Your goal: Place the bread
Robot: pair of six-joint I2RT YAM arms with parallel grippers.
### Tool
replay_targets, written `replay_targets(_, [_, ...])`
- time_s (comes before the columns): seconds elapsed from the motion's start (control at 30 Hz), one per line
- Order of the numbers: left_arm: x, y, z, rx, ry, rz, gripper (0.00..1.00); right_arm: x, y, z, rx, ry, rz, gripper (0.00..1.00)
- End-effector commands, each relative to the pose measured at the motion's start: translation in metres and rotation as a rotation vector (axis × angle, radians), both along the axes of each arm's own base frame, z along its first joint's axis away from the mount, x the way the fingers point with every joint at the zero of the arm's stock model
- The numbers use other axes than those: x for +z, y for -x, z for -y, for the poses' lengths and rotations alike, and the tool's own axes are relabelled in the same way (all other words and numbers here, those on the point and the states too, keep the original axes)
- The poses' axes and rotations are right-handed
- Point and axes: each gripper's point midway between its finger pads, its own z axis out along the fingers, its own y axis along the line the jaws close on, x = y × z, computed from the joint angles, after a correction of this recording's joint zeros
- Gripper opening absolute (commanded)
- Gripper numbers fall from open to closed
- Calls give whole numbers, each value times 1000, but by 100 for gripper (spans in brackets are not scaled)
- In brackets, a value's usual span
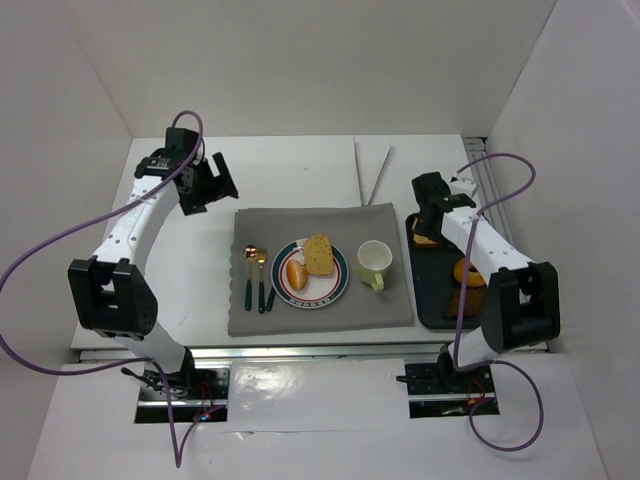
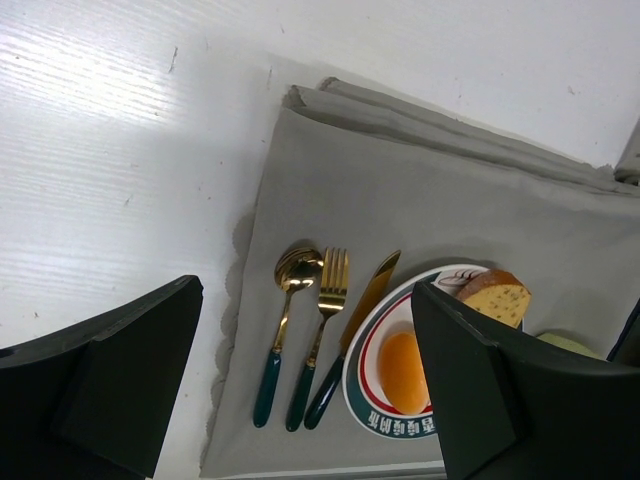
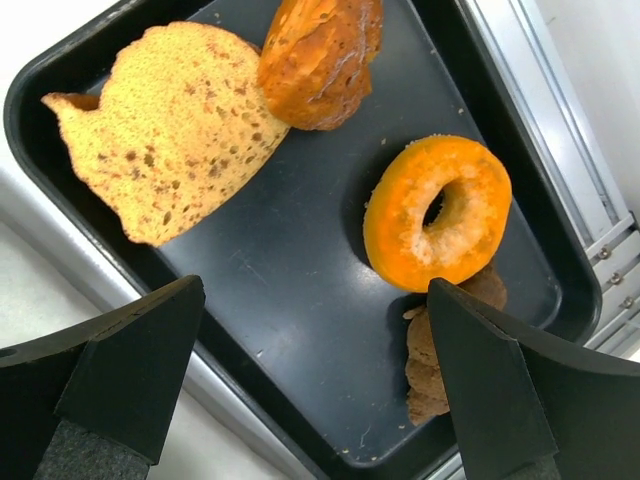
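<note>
1. Note black two-finger right tool (image 3: 315,300), nearest the lens, spread wide and empty, hovering above black rectangular metal tray (image 3: 290,270).
2. Find bread on that tray: flat tan flecked bread slice (image 3: 165,130) in one corner, touching brown crusty roll (image 3: 320,55); orange ring doughnut (image 3: 438,212) lying apart.
3. Centre over slice, descend squarely, close gently across its narrower width to avoid tearing.
4. Lift clear of roll, then carry to round white plate with green-and-red rim (image 1: 312,298); probably set down on bare part.
5. Leave left tool (image 2: 305,300), likewise open and empty, aside.

White left arm (image 1: 135,222) and white right arm (image 1: 478,243), blocky black joints, looping purple cables (image 1: 60,237), black left claw (image 1: 208,185), black right claw (image 1: 428,215), bolted metal bases (image 1: 180,390).
</note>
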Motion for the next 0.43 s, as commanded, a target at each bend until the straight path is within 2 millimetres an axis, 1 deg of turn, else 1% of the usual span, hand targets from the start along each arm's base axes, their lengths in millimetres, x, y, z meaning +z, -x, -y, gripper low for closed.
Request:
replay_targets(0.0, [0, -2, 4, -35, 13, 16, 100, 11, -8, -3, -8, -24, 66, 100])
replay_targets(0.13, [-4, -3, 6, -41, 21, 6, 100, 6, -9, -3, -8, -21, 48, 100])
replay_targets(0.2, [-4, -3, 6, -41, 21, 6, 100, 9, -11, -3, -8, -23, 57, 100])
replay_targets(0.33, [-4, -2, 5, -49, 16, 7, 100, 3, -11, -3, -15, -23, 44, 100])
replay_targets(0.37, [-4, -2, 5, -49, 16, 7, 100, 3, -12, -7, -20, -32, 54, 100])
replay_targets(0.4, [-4, -2, 5, -49, 16, 7, 100, 4, -12, -6, -23, -24, 56, 100])
